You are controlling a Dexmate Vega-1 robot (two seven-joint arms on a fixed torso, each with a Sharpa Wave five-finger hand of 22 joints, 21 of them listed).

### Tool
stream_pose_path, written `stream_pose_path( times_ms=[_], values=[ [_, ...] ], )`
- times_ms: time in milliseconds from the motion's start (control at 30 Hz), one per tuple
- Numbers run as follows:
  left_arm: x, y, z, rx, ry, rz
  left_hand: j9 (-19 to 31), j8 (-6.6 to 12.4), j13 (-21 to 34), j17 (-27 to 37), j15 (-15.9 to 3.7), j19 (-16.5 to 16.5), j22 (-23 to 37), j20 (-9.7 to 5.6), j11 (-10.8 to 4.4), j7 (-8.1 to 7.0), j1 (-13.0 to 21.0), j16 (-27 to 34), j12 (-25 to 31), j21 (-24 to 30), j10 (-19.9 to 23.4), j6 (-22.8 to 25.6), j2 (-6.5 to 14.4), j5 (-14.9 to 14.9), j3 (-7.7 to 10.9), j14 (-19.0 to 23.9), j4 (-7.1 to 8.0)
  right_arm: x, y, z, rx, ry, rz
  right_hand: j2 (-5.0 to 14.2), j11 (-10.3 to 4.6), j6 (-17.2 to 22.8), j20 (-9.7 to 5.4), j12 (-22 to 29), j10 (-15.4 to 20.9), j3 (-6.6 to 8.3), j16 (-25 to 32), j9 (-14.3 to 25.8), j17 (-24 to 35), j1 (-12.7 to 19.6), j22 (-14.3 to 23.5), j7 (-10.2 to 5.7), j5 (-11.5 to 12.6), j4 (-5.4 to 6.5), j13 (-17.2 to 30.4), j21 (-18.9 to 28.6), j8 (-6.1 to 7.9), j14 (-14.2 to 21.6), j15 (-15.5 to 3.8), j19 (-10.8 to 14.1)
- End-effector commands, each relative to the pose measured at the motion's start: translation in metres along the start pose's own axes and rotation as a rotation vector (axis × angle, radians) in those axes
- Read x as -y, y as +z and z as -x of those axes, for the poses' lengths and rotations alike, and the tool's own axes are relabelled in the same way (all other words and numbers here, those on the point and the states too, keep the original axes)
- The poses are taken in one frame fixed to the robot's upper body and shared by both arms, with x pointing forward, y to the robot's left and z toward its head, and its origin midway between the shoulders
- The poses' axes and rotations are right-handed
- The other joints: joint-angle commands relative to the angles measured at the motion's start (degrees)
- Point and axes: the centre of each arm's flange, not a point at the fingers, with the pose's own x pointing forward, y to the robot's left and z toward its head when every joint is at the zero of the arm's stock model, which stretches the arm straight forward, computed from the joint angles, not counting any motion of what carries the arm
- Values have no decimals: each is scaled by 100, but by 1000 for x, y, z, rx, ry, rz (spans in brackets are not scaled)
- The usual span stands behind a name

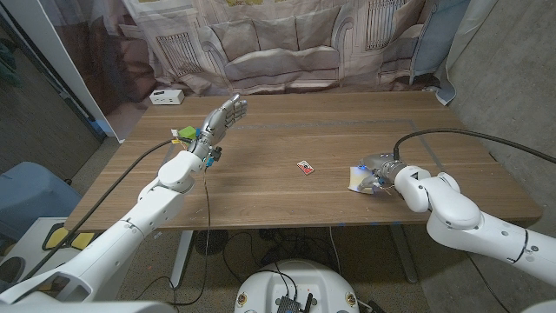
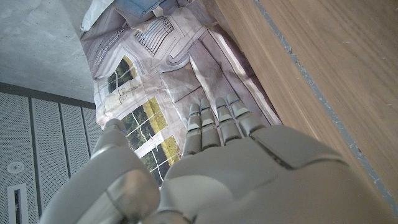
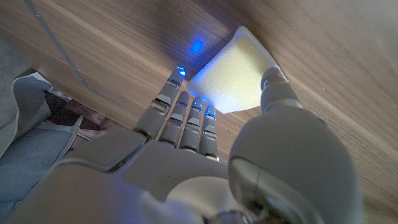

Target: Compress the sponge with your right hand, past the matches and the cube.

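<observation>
sponge (image 1: 359, 179) near the worktop (image 1: 347, 130) front edge, not yet gripped by right robot hand (image 1: 379, 174) | left robot hand (image 1: 221, 117) spread | matches (image 1: 305, 167) label unreadable

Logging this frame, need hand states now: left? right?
Left hand: open, raised above the table, holding nothing.
Right hand: fingers and thumb part open around the sponge, not yet gripping it.

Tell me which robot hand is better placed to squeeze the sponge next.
The right robot hand. It is already at the sponge, with fingers on one side and the thumb on the other. The left robot hand is raised across the table by the cube, beyond the matches.
</observation>
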Motion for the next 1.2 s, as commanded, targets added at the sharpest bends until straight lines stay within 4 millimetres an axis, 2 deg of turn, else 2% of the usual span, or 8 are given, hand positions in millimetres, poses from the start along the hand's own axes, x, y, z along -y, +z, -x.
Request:
stream_pose_path(
  times_ms=[33,633,967,1200],
  values=[
    [0,-3,1,-8,2,3,7,-13,5,30,32,37,28,4,14,5,48,1,-15,-15,50,61,0,-21,29,52,6,-7,1,-4,-6,8,4,52,-1,66,-10,31,28,-16,31,11,31,31,22,-11,40,-14,-4,20,28,42,-18,60],
    [0,-4,2,-13,4,6,8,-17,7,31,35,37,28,8,31,13,55,-3,-22,-15,46,57,12,-22,36,43,8,-22,1,-12,-5,19,13,77,-47,296,-32,76,224,-33,82,11,37,90,23,-107,53,-34,-4,46,83,220,-82,209],
    [3,-3,0,-11,0,7,8,-15,7,31,25,42,28,-2,18,5,60,0,-20,-13,56,64,17,-22,40,53,8,-25,-2,-13,-14,0,18,140,-145,704,-57,158,591,-53,184,12,61,147,28,-211,66,-33,-4,92,183,514,-137,446],
    [4,-3,-1,-10,2,9,8,-16,8,31,39,39,28,2,31,9,62,-1,-23,-15,51,66,20,-23,42,53,9,-25,-3,-13,-18,-26,11,206,-148,947,-103,196,822,-53,285,11,85,228,32,-239,70,-47,-6,148,225,780,-221,682]
  ],
)
